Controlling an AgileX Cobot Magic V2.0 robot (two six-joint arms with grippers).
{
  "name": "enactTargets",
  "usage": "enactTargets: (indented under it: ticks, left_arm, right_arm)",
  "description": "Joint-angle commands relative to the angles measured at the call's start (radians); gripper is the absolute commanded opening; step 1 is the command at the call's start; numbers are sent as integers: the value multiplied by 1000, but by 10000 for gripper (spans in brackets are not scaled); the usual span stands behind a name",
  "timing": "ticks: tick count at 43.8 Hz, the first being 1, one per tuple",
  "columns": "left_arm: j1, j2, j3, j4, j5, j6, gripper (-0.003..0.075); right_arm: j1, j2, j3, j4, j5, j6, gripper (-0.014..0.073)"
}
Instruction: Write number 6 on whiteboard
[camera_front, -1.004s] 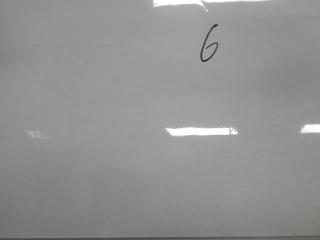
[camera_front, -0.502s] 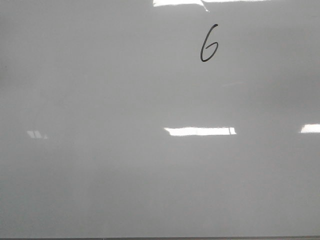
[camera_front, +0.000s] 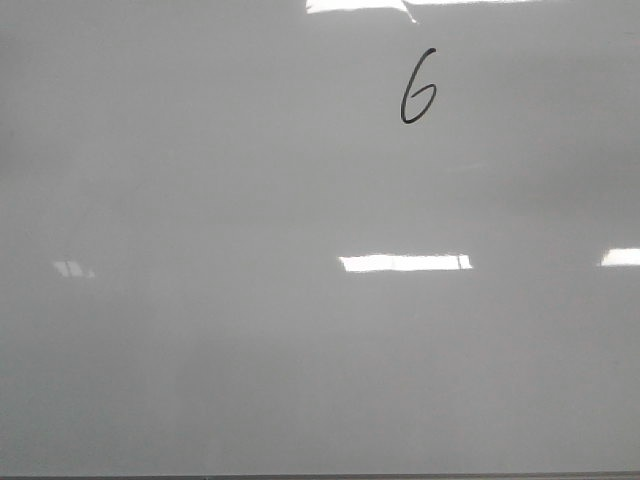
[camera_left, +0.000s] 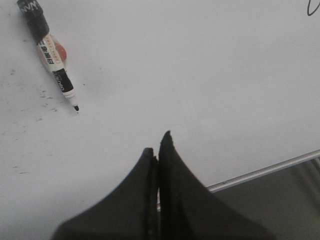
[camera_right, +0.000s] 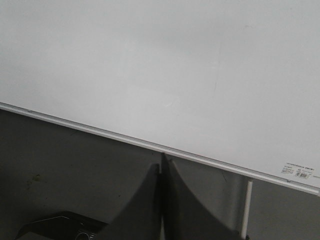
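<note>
The whiteboard (camera_front: 250, 330) fills the front view, glossy pale grey. A thin black slanted number 6 (camera_front: 417, 87) is written near its far edge, right of the middle. No gripper shows in the front view. In the left wrist view my left gripper (camera_left: 157, 142) is shut and empty over the whiteboard (camera_left: 200, 75), near its metal edge. A marker pen (camera_left: 48, 50) lies uncapped on the board, apart from the gripper. A bit of the 6 (camera_left: 314, 7) shows at the frame's corner. My right gripper (camera_right: 162, 160) is shut and empty, just off the whiteboard (camera_right: 165, 65).
The board's aluminium edge (camera_right: 150, 142) runs across the right wrist view, with dark table surface (camera_right: 75, 170) beyond it. Bright rectangular light reflections (camera_front: 405, 263) lie on the board. Small ink specks (camera_left: 30, 110) mark the board near the pen tip.
Nothing has moved on the board; only the bright reflection in the middle has shifted slightly.
</note>
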Motion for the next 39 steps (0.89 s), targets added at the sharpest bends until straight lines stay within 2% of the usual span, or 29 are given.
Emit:
enactTargets:
  ticks: [1,18,25,29,36,39]
  left_arm:
    - [-8,-1,-24,-4,-66,3,-20]
    - [-1,-3,-24,-4,-66,3,-20]
    - [137,-64,-7,-5,-68,3,-20]
    - [220,-148,60,-5,-163,3,-20]
    - [315,-328,290,-5,-436,3,-20]
    - [341,-417,397,-8,-503,3,-20]
  right_arm:
    - [-6,5,-22,-18,-56,-12,-69]
    - [-6,5,-22,-18,-56,-12,-69]
    - [-5,5,-22,-17,-56,-12,-69]
    - [-5,5,-22,-17,-56,-12,-69]
    - [-5,5,-22,-17,-55,-12,-69]
    - [-5,5,-22,-17,-55,-12,-69]
